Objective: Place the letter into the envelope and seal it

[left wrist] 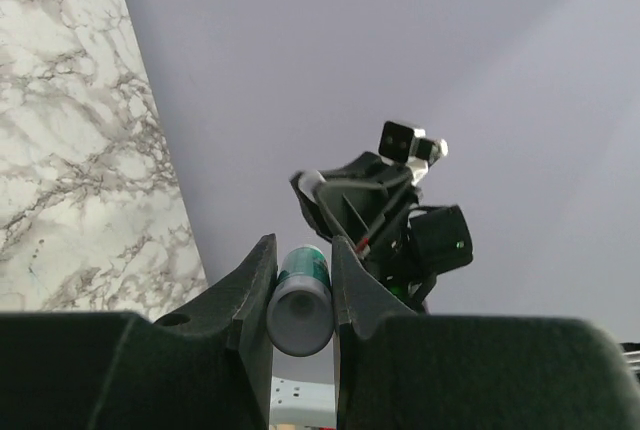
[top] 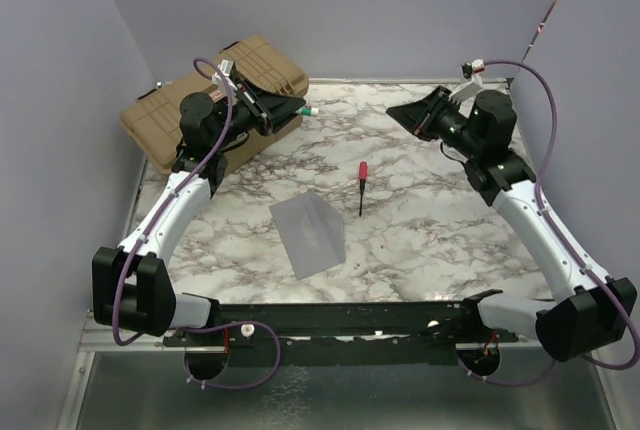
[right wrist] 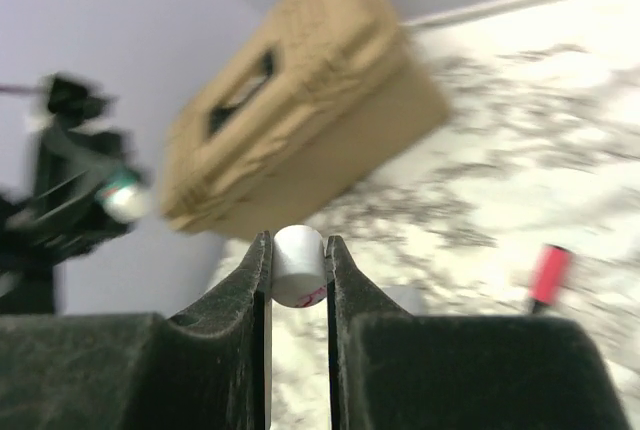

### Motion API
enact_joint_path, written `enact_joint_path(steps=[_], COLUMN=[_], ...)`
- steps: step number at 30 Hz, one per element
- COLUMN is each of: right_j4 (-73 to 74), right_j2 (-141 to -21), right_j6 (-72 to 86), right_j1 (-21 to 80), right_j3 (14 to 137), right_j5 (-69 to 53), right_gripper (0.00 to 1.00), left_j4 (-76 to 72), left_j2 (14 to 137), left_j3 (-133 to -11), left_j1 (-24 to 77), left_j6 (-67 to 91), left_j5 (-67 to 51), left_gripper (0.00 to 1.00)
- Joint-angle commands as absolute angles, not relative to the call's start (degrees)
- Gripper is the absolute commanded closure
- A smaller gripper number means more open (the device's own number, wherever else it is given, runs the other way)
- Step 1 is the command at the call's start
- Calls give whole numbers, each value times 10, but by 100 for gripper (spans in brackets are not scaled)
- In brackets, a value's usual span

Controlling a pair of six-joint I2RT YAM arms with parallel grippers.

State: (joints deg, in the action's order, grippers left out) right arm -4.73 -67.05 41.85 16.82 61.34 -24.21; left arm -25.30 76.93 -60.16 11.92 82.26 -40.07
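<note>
The pale grey envelope (top: 308,233) lies flat on the marble table, near the middle front, with a crease along its right side. The tan letter is not in view. My left gripper (top: 300,108) is raised over the back left, shut on a green-and-white glue stick (left wrist: 300,300) that points toward the right arm. My right gripper (top: 396,111) is raised at the back right, facing the left one, shut on a small white cap (right wrist: 298,265). The two grippers are apart, with a gap between them.
A big tan hard case (top: 215,100) stands at the back left under the left arm, and also shows in the right wrist view (right wrist: 290,100). A red-handled screwdriver (top: 362,186) lies just right of the envelope. Grey walls close in the table on three sides.
</note>
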Motion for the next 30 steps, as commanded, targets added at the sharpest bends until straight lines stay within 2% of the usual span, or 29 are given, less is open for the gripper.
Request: enact_joint_path(steps=[1, 6, 9, 14, 24, 30], right_j4=[275, 373, 373, 381, 363, 362], right_j2=[-752, -836, -863, -919, -990, -1013], right_j6=[312, 301, 305, 280, 261, 261], right_j1=[166, 166, 166, 166, 166, 167], right_j3=[683, 692, 672, 663, 645, 646], right_j5=[-28, 36, 41, 30, 37, 49], right_gripper=[100, 100, 96, 84, 80, 71], left_j4=[-242, -187, -156, -127, -107, -105], left_j2=[753, 753, 753, 753, 756, 759], left_j3=[-611, -622, -623, -618, -603, -602], left_j1=[125, 141, 143, 150, 156, 156], left_j6=[769, 708, 679, 651, 628, 627], left_j5=[-421, -422, -417, -414, -411, -409], left_gripper=[100, 100, 100, 100, 100, 100])
